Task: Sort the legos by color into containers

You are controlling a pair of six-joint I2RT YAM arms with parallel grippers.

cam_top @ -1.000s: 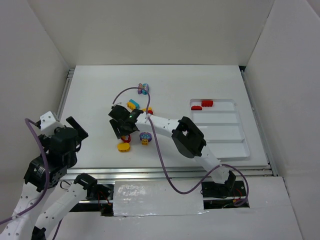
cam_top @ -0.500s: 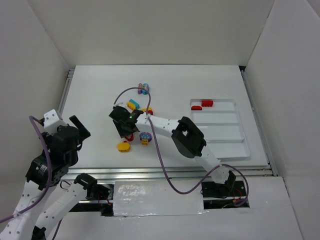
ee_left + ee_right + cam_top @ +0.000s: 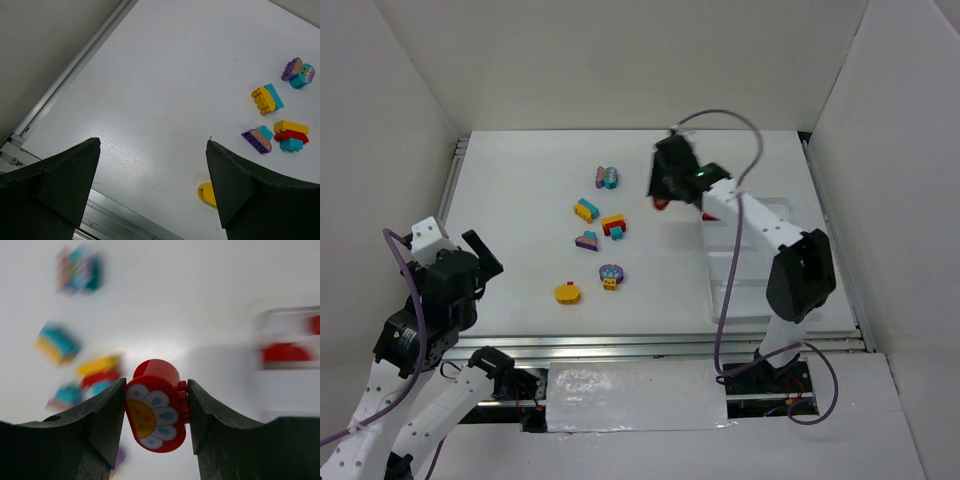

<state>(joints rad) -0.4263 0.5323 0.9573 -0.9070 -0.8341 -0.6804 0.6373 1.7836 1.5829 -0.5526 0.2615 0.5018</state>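
Note:
My right gripper (image 3: 663,192) is shut on a red brick with a flower print (image 3: 156,412), held above the table just left of the white tray (image 3: 772,272). In the right wrist view the tray (image 3: 292,385) is blurred at the right, with red bricks (image 3: 281,353) in its far compartment. Loose legos lie mid-table: a purple-teal cluster (image 3: 607,178), a yellow-teal pair (image 3: 585,210), a yellow-red-teal stack (image 3: 614,225), a purple-teal pair (image 3: 587,240), a purple-yellow piece (image 3: 611,274) and a yellow brick (image 3: 567,292). My left gripper (image 3: 472,256) is open and empty at the near left.
The right arm crosses over the tray's far left corner and hides it. White walls close in the table on three sides. A metal rail (image 3: 75,75) runs along the table's left edge. The yellow brick (image 3: 206,194) lies on the table well to the right of my left gripper.
My right gripper has lifted the red brick from among the legos and swung it far right and back, toward the tray. The left arm has barely shifted.

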